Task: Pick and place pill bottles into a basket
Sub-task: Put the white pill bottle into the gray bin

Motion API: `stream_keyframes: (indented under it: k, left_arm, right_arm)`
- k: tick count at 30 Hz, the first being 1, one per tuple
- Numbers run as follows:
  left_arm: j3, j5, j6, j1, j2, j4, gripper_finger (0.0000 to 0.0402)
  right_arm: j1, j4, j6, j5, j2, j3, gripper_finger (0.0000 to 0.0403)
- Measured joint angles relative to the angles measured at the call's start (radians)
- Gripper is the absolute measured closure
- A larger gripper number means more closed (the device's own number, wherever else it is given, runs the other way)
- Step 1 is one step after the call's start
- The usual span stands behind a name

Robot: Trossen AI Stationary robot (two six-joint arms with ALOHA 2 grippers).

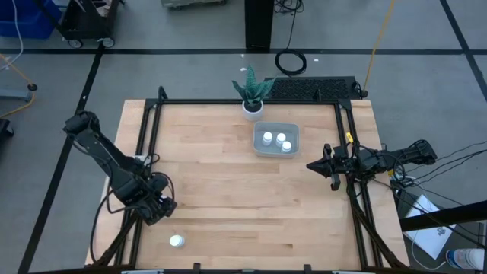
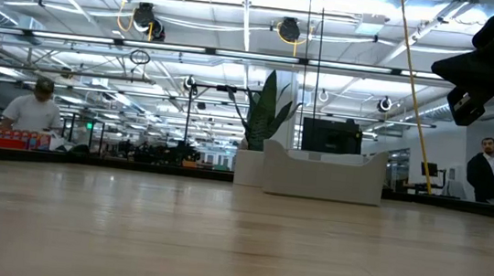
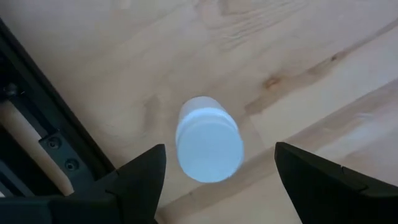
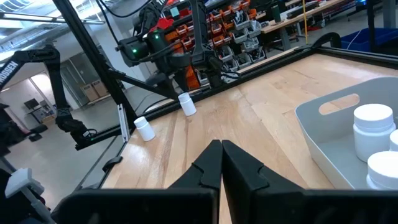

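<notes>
The pill bottle (image 3: 208, 144) is standing upright on the table (image 1: 228, 198) near its front left corner, and I am hovering my left gripper (image 3: 214, 171) over it, fingers spread wide either side of its cap. I should be descending straight, closing low on the body. The black frame rail (image 3: 43, 124) is crowding one finger. The right gripper (image 4: 221, 163), closed and empty, is waiting beside the basket (image 1: 275, 139), which is holding three bottles.

Beyond the wooden counter (image 2: 235, 247) we see a bright workshop hall with ceiling strip lights (image 2: 242, 13), grey floor (image 1: 190, 72) and stocked shelving (image 4: 236, 31).
</notes>
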Motion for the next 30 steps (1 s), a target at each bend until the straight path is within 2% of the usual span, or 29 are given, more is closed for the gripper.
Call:
stream_keyframes:
  k: [9,18,30]
  left_arm:
    - [-0.058,0.008,0.001,0.0,0.0,0.081,0.0094]
    - [-0.059,0.026,0.028,0.0,0.0,0.105,0.0101]
    - [-0.059,0.025,0.033,0.0,0.0,0.105,0.0234]
  right_arm:
    - [0.0,0.0,0.0,0.0,0.0,0.0,0.0399]
    - [0.0,0.0,0.0,0.0,0.0,0.0,0.0399]
    - [0.0,0.0,0.0,0.0,0.0,0.0,0.0399]
